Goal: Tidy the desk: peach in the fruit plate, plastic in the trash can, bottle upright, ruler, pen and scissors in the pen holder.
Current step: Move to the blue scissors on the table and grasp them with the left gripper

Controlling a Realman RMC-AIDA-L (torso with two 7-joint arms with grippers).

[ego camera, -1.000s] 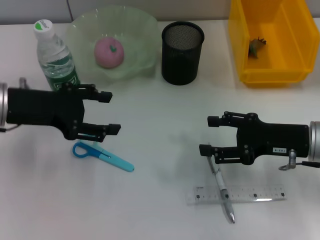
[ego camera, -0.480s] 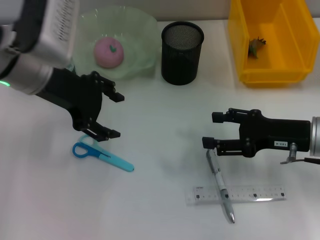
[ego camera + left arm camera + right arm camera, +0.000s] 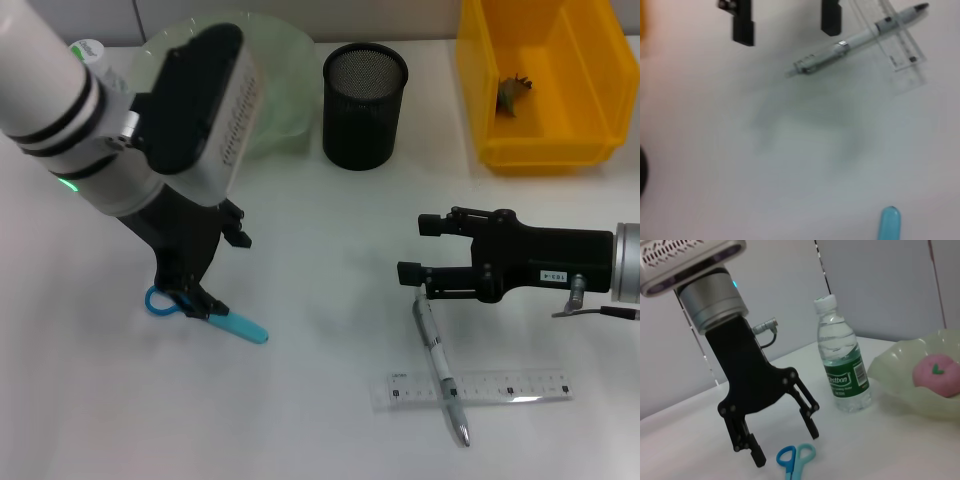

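The blue scissors (image 3: 236,324) (image 3: 793,459) lie flat at the left, and my left gripper (image 3: 224,272) (image 3: 785,444) points down over their handles, open. To the right, my right gripper (image 3: 417,248) is open just above the top end of the pen (image 3: 438,358) (image 3: 832,52). That pen lies across the clear ruler (image 3: 500,387) (image 3: 902,42). The bottle (image 3: 842,362) stands upright beside the green fruit plate (image 3: 285,70) (image 3: 900,375). The pink peach (image 3: 937,374) rests in the plate. Dark plastic (image 3: 514,93) lies in the yellow trash can (image 3: 580,150). The black mesh pen holder (image 3: 365,105) holds nothing I can see.
My left arm's white body (image 3: 120,130) covers much of the plate and bottle in the head view. The pen holder stands between the plate and the yellow bin along the back edge. Bare white desk lies between the two grippers.
My left arm has lowered its gripper and turned it downward over the scissors' handles. The right gripper has slid a little toward the back, near the pen's top end.
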